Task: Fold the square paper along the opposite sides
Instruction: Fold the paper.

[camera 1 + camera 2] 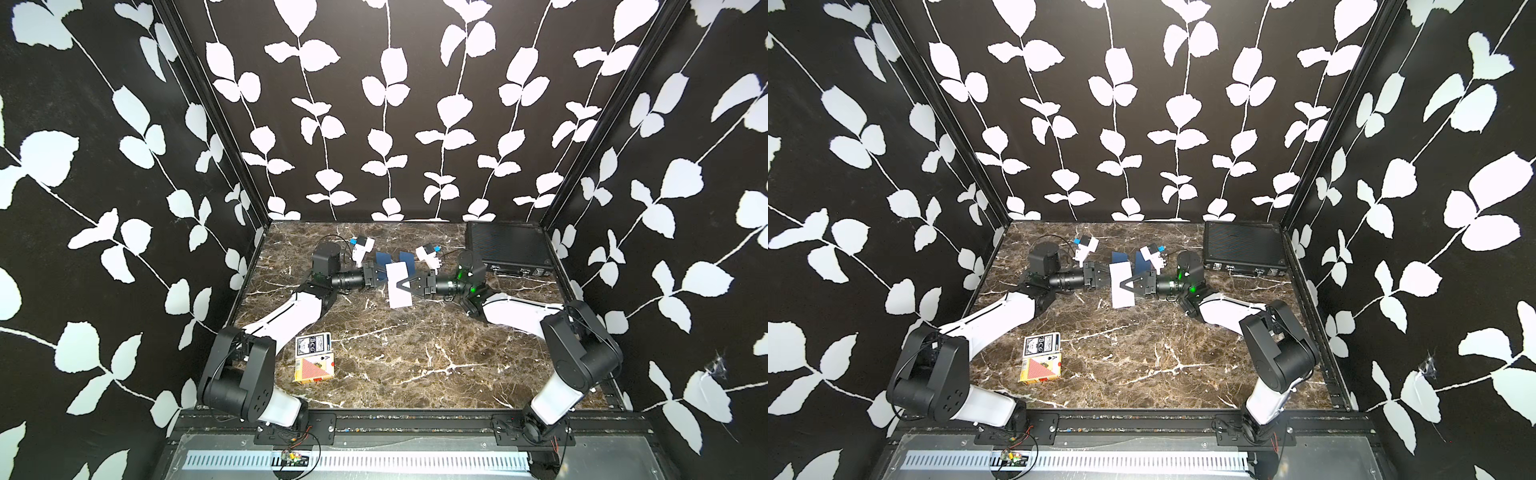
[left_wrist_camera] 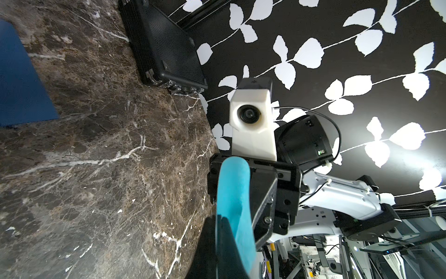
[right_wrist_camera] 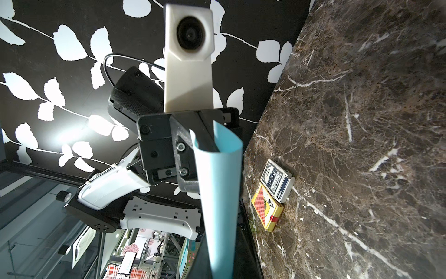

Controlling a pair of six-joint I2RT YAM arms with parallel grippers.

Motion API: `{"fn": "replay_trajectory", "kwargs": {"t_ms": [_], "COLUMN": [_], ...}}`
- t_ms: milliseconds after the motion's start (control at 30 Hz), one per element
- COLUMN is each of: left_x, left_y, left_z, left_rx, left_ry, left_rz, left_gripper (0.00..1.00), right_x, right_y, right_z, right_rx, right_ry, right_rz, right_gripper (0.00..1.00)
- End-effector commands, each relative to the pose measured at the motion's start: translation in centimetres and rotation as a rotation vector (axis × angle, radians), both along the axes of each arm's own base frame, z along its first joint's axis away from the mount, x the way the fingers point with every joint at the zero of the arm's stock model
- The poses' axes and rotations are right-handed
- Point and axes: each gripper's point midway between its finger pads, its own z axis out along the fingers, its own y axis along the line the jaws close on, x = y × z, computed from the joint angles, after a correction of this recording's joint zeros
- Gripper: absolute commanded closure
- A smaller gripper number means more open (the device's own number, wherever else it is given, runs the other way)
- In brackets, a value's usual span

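**Mid-fold: bend formed, crease not yet set**

Begin at the left tool (image 1: 384, 277), just left of frame centre in both top views: pressed together, pinching the left edge of the square paper (image 1: 400, 298). Facing it from the right, find the right tool (image 1: 400, 285), tips drawn to a point over the sheet's face. In the right wrist view, see the paper (image 3: 218, 193) emerging from between the dark fingers, so pinched there too by the look of it.

Then the sheet itself: white from above, pale blue in the wrist views, held between the two tools near mid-frame over the tabletop (image 1: 415, 353). Not touching the marble at the lower corner. Bent over on itself in a loose rounded curl in the left wrist view (image 2: 233, 193), not pressed flat.

Judged from that: folding step in hand, opposite sides brought over, no crease made. Called for next, probably: squaring the two edges against each other, then flattening the curl, likely down onto the tabletop, with neither pinch slipping or skewing the thin sheet.

Further out: a pair of dark blue sheets (image 1: 382, 258) just behind the paper; a black case (image 1: 509, 245) at the tabletop's upper right; a blue card deck (image 1: 312, 345) and a red card deck (image 1: 313, 369) right beside each other at lower left, well apart from the work.
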Motion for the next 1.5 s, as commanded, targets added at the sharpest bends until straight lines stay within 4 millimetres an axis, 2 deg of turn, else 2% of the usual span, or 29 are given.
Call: {"fn": "replay_trajectory", "kwargs": {"t_ms": [0,400,700,900,1333,1467], "left_x": [-0.2,-0.3,-0.4,-0.4,-0.6,-0.5], "left_y": [0.2,0.3,0.5,0.6,0.7,0.7], "left_z": [2.0,1.7,0.9,1.1,0.9,0.8], "left_rx": [-0.019,-0.013,0.009,0.008,0.008,0.009], "left_ry": [-0.066,-0.071,-0.065,-0.071,-0.072,-0.07], "left_rz": [0.003,0.006,0.02,0.026,0.035,0.036], "left_gripper": [1.0,1.0,1.0,1.0,1.0,1.0], "right_x": [0.3,-0.1,0.1,0.3,0.5,0.5], "right_y": [0.3,0.7,0.7,0.8,0.9,0.9], "right_z": [2.1,2.0,3.1,2.6,2.9,3.0], "right_rx": [0.03,0.015,0.026,0.013,0.021,0.022], "right_ry": [-0.071,-0.072,-0.087,-0.077,-0.082,-0.083], "right_rz": [0.004,0.005,-0.008,-0.014,-0.025,-0.024], "right_gripper": [0.87,0.85,0.86,0.86,0.79,0.8]}}
